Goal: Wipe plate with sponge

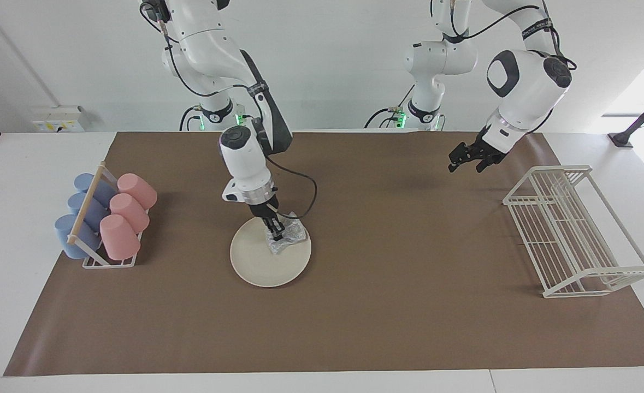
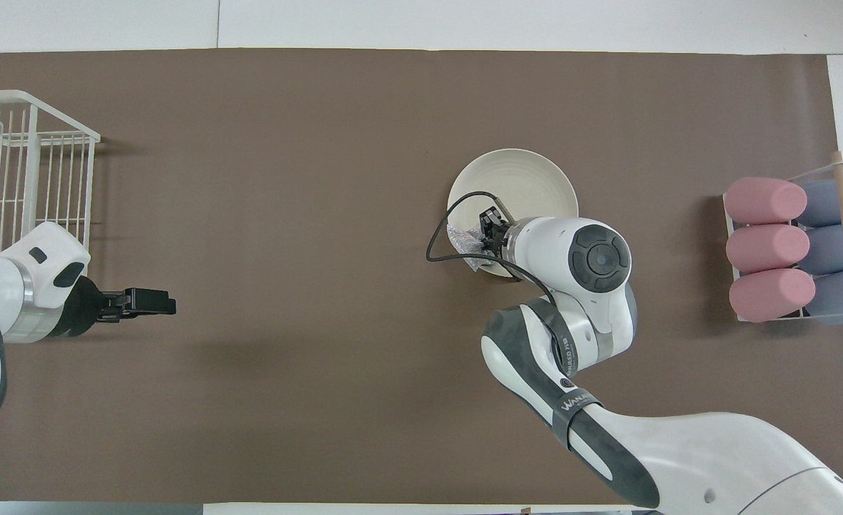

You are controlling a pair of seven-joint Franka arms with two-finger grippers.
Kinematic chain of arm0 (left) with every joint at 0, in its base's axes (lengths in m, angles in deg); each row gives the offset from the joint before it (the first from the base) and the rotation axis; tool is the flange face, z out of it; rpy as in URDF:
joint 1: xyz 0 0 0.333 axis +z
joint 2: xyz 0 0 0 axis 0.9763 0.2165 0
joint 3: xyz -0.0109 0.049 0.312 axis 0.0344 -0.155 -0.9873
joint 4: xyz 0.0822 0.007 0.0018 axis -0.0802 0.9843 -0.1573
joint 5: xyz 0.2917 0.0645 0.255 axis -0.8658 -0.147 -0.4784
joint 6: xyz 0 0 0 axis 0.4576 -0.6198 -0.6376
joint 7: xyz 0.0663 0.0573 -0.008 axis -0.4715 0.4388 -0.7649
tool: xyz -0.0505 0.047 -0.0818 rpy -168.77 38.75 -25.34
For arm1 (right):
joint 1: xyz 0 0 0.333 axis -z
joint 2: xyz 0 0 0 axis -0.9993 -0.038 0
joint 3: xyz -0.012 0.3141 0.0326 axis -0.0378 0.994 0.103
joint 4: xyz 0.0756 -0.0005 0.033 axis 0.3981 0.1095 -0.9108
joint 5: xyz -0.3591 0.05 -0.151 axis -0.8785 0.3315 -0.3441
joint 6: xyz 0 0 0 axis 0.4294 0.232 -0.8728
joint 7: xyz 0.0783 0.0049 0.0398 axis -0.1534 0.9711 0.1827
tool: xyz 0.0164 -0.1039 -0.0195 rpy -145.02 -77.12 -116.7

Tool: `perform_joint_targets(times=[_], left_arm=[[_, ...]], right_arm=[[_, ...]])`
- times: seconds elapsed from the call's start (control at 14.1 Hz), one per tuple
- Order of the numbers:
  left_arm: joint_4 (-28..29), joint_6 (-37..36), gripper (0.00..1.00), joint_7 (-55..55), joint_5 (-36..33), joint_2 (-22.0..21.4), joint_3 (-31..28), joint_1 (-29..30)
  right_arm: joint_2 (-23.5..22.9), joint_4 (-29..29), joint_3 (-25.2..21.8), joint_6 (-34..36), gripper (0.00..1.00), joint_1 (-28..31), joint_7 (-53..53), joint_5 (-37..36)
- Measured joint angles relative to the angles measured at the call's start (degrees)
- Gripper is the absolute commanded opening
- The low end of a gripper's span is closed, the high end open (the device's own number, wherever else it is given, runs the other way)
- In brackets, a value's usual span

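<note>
The cream-white plate lies flat on the brown mat in front of the right arm. The crinkled silver-grey sponge rests on the plate's rim, at the edge nearer to the robots and toward the left arm's end. My right gripper points down, shut on the sponge and pressing it onto the plate. My left gripper waits open and empty in the air over bare mat beside the wire rack.
A white wire rack stands at the left arm's end of the mat. A holder with pink and blue cups sits at the right arm's end. The right gripper's black cable loops above the plate.
</note>
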Motion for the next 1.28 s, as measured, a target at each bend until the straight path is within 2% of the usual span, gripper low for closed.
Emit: perform_joint_targets(times=[0.14, 0.43, 0.57, 0.78, 1.14, 1.28], left_arm=[[0.00, 0.10, 1.00, 0.00, 0.00, 0.00, 0.00, 0.00], [0.00, 0.19, 1.00, -0.01, 0.00, 0.00, 0.00, 0.00], [0.00, 0.24, 1.00, -0.02, 0.00, 0.00, 0.00, 0.00], [0.00, 0.27, 1.00, -0.02, 0.00, 0.00, 0.00, 0.00], [0.00, 0.52, 1.00, -0.04, 0.00, 0.01, 0.00, 0.00], [0.00, 0.64, 1.00, -0.10, 0.00, 0.01, 0.01, 0.00]], right_arm=[[0.00, 0.00, -0.18, 0.00, 0.00, 1.19, 3.70, 0.00], [-0.07, -0.05, -0.33, -0.05, 0.00, 8.87, 21.96, 0.05], [-0.22, -0.09, -0.29, -0.05, 0.00, 10.77, 25.71, 0.05], [-0.22, -0.12, -0.10, -0.05, 0.00, 9.38, 24.87, 0.05], [-0.22, -0.27, 0.09, -0.05, 0.00, 0.52, 6.42, 0.05], [-0.24, -0.26, 0.06, -0.07, 0.00, -0.83, 3.69, 0.05]])
